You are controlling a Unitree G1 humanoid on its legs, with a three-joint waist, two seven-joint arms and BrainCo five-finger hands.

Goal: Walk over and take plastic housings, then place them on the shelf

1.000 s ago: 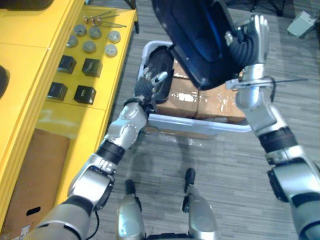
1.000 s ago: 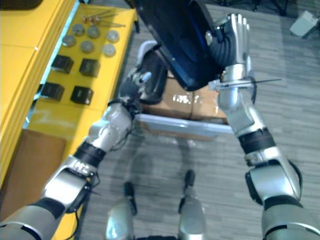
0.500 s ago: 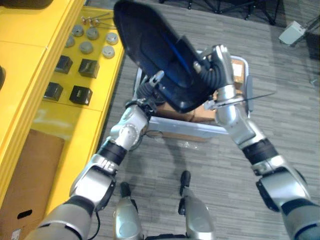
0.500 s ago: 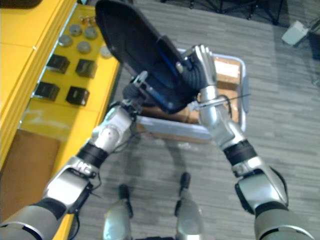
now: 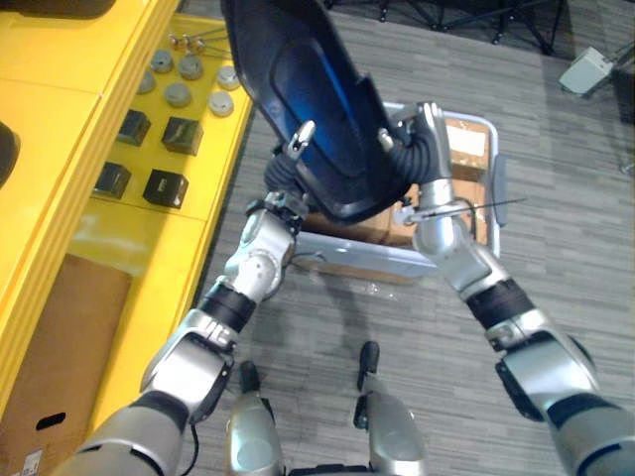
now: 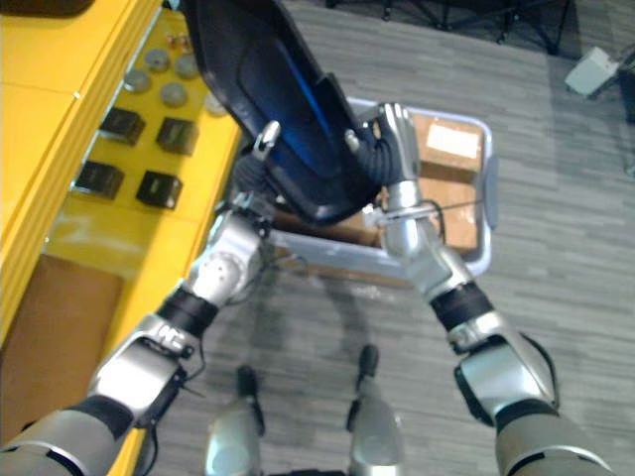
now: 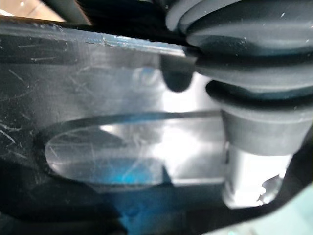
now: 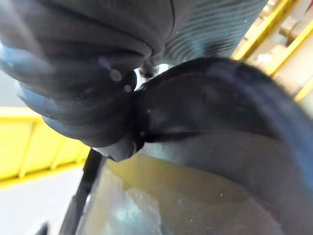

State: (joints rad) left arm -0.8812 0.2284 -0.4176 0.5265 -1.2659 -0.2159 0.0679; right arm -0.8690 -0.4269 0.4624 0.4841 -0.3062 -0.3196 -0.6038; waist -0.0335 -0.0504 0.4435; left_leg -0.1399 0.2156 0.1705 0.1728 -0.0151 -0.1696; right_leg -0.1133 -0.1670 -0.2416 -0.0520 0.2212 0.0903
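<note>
1. Fingers [image 5: 304,132] of the left hand [image 5: 286,178] pinch the near rim of the housing [image 5: 298,89]. One dark, silver-tipped finger lies on the inner face, and the rest of the hand sits behind the rim.
2. On the opposite rim, the right hand [image 5: 422,139] clamps the same way, with its thumb tip on the inner face and its ribbed back turned outward.
3. The housing is a large, dark, glossy plastic shell with its hollow side facing the head camera. It hangs in the air between both hands at 12 o'clock, tilted so its far end leans toward 11 o'clock.
4. Beneath it, at about 1 o'clock, a pale bin [image 5: 397,266] stands on the floor with cardboard boxes [image 5: 461,139] inside. The housing is well clear of both.
5. A yellow shelf [image 5: 60,129] runs from 8 to 11 o'clock. It carries grey discs [image 5: 179,94] at 11, black blocks [image 5: 164,186] at 10 and a brown carton [image 5: 60,347] at 8.
6. The pickup looks done, but the placing is not, since the housing touches no part of the shelf. What is left, by this reading, is to carry it toward 9 o'clock, set it on bare yellow surface and let go. It cannot be told whether more housings wait in the bin.
</note>
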